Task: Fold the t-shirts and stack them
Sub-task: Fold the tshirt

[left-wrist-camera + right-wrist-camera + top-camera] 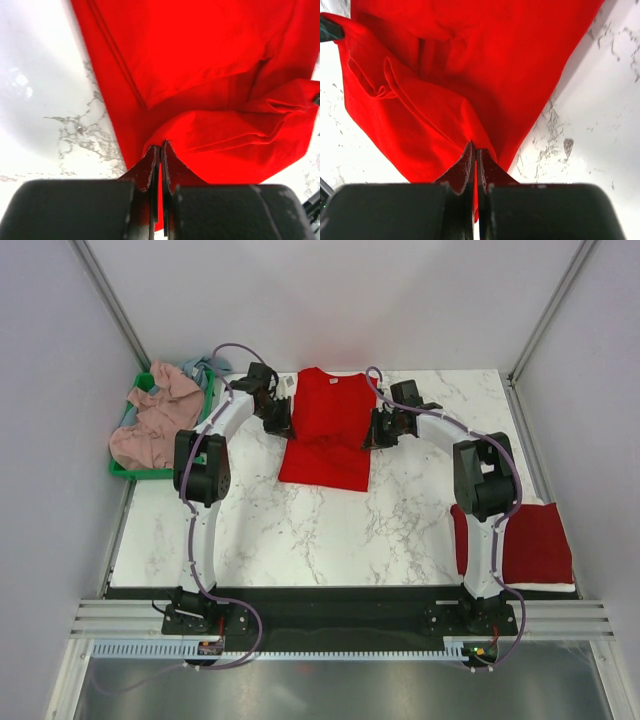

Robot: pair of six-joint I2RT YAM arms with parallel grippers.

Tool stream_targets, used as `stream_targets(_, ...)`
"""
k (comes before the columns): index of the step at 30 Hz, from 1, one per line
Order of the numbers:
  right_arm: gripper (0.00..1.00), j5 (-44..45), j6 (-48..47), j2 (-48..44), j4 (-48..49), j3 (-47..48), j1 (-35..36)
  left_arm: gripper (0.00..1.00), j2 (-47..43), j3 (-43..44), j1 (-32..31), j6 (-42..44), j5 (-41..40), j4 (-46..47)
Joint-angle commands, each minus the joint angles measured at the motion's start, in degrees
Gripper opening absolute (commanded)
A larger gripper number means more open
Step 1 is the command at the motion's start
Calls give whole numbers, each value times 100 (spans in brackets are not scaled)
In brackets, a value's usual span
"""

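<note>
A bright red t-shirt (328, 430) lies on the marble table at the far middle, its sides folded in, neck away from me. My left gripper (279, 418) is shut on its left edge; in the left wrist view (160, 147) red cloth is pinched between the fingertips. My right gripper (380, 428) is shut on its right edge, with a lifted fold pinched in the right wrist view (474, 149). A folded red t-shirt (530, 542) lies at the near right. Dusty pink (155, 422) and grey-blue (205, 370) shirts are heaped in the bin.
A green plastic bin (135, 472) stands at the far left edge of the table. White walls and metal posts close in the back and sides. Marble table surface (320, 530) stretches between the arms.
</note>
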Motion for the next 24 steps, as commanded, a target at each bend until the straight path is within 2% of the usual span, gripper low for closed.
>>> stream_targets(1, 1, 84, -163, 116, 156, 313, -24, 2, 31, 252, 19, 272, -396, 188)
stream_targets(10, 2, 172, -251, 169, 200, 357, -15, 2, 66, 331, -8, 360, -739, 215)
stream_targets(12, 5, 207, -234, 178, 278, 401, -15, 3, 93, 393, -34, 395, -809, 224)
stream_targets(15, 32, 111, -251, 134, 455, 593, 20, 34, -3, 472, -113, 482, -967, 206)
stream_targets(16, 40, 163, -321, 90, 437, 733, 38, 54, -187, 481, -130, 535, -1072, 171)
stream_targets(19, 45, 286, -418, -357, 341, 674, 38, 77, -817, 210, -192, 527, -1477, 101)
stream_targets(21, 47, 392, -401, -814, 253, 464, -6, 87, -1180, -54, -175, 483, -1740, 83)
stream_targets(22, 47, 383, -366, -963, 218, 175, -23, 92, -1321, -299, -149, 465, -1750, 31)
stream_targets(24, 48, 287, -182, -1358, 130, -369, -85, 93, -1708, -590, -8, 421, -1426, -127)
